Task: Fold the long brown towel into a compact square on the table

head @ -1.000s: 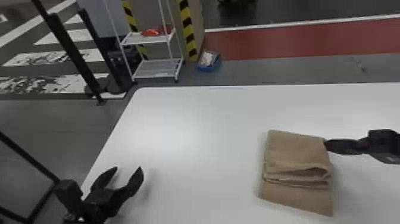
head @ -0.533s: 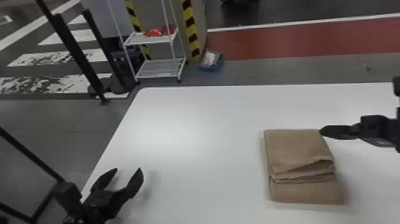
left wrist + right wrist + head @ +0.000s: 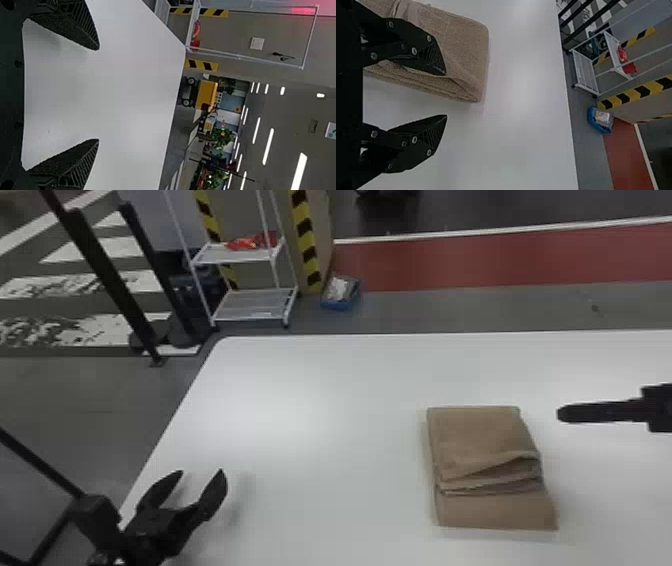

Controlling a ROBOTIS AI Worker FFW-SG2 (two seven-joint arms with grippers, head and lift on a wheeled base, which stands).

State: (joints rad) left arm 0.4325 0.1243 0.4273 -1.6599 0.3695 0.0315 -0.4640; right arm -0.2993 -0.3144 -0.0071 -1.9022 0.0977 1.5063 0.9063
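The brown towel (image 3: 480, 440) lies folded in layers on the right half of the white table, a single strip of it sticking out at the near side. Just right of its far corner, apart from it in the head view, is my right gripper (image 3: 560, 413). In the right wrist view the right gripper (image 3: 446, 95) is open beside the towel (image 3: 462, 51), one finger overlapping it in the picture, nothing between the tips. My left gripper (image 3: 202, 472) is parked over the table's left side, open; in the left wrist view the left gripper (image 3: 99, 94) has nothing between its fingers.
The white table (image 3: 320, 400) extends between the left gripper and the towel. Beyond its far edge stand a white rack (image 3: 255, 302) and a blue bin (image 3: 341, 295) on the floor. Black posts (image 3: 105, 280) rise at the left.
My right gripper has moved away from the towel toward the right and far side. The towel has turned slightly, its near strip now lying straighter. The left arm has kept still.
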